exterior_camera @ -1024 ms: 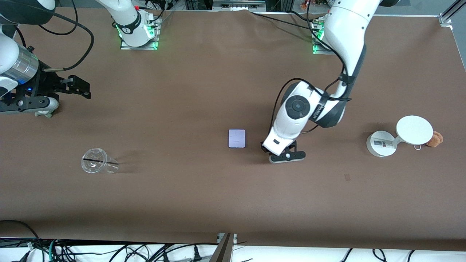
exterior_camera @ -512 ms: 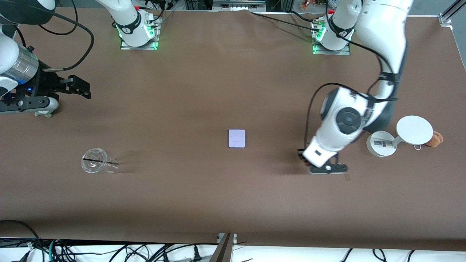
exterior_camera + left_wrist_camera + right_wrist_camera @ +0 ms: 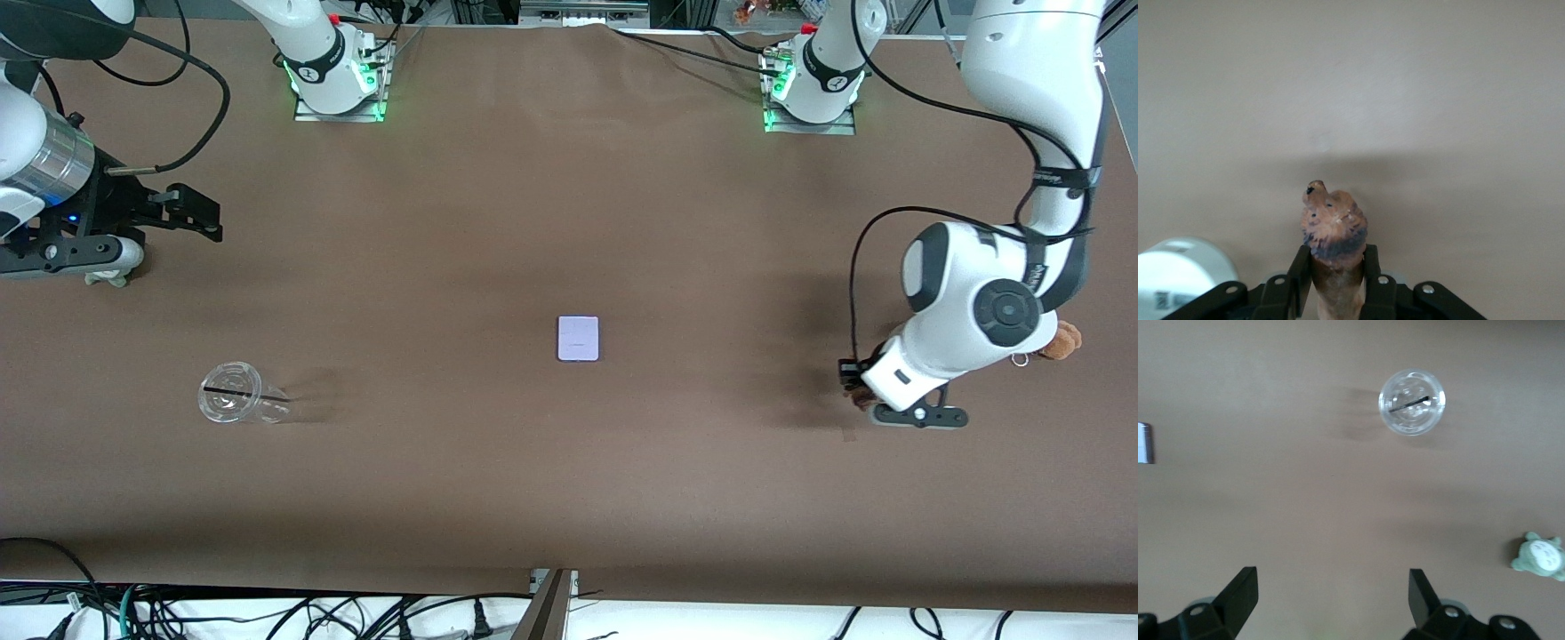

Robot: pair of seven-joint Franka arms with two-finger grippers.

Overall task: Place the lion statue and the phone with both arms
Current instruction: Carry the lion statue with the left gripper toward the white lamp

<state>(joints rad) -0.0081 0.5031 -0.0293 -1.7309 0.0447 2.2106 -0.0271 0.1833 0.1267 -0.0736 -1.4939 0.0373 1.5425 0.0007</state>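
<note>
The phone [image 3: 578,339] is lying flat near the middle of the table [image 3: 569,498], and bare brown surface is lying open all around it, up to the table edge nearest the front camera. Toward the left arm's end from the phone, the left gripper [image 3: 867,399] is hanging low over the table, with its fingers [image 3: 1299,272] closed on the lion statue [image 3: 1333,235]. In the front view only a brown bit of the statue is showing under the wrist; the left wrist view is showing it clearly, head pointing away from the fingers, and also part of a white stand [image 3: 1179,274] beside the gripper. A brown plush toy [image 3: 1062,340] is peeking out near the table's end.

Toward the right arm's end from the phone, the right gripper [image 3: 191,212] is waiting in the air, spread wide and holding nothing. A clear cup [image 3: 238,404] is lying nearer to the front camera than this gripper. The right wrist view is also showing a small green toy [image 3: 1539,557], which the front view is showing only a bit of.
</note>
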